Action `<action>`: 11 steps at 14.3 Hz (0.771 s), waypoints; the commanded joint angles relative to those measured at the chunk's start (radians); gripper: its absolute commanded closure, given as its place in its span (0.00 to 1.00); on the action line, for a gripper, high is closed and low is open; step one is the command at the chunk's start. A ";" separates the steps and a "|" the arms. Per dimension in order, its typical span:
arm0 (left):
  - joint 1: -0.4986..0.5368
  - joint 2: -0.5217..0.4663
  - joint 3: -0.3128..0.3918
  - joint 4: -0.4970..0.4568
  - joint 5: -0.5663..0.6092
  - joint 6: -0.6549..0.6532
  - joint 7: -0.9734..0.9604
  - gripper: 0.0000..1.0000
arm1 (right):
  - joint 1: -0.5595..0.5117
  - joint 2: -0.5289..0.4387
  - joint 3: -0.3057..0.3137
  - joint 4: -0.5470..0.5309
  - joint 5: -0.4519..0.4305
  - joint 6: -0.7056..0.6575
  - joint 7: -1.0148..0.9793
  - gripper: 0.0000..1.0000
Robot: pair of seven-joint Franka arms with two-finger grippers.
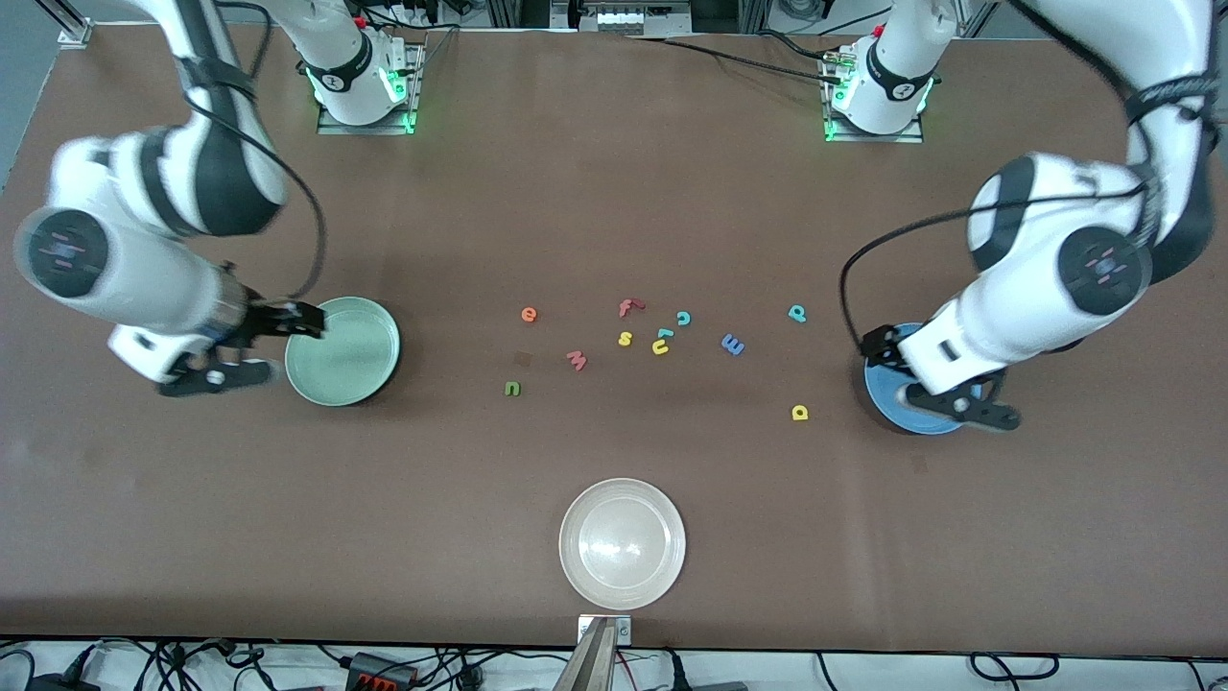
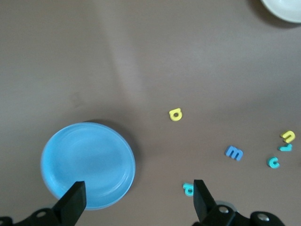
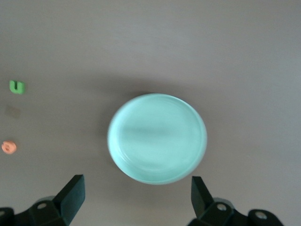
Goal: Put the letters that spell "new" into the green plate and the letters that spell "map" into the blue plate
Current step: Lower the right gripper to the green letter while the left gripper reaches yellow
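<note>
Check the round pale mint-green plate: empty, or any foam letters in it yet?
Empty. The round pale mint-green plate shows only bare bottom in the right wrist view, and the front view agrees.

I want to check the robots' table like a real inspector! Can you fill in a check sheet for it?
Surface: brown table, bare around the things.
Job's things: green plate and blue plate hold nothing; green n, orange e, pink w, blue m, yellow letter, teal letter lie loose mid-table.
Clutter: red f, yellow s, yellow u, teal c, beige plate.
Grippers: left tool open over blue plate; right tool open beside green plate.
Cables: along arms and table edges.
Surroundings: metal mounts and small black devices at the table's edges.
</note>
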 commanded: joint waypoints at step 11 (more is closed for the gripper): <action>-0.118 0.338 0.024 0.033 -0.002 0.263 -0.338 0.00 | 0.317 0.373 -0.007 0.101 0.006 0.359 0.438 0.12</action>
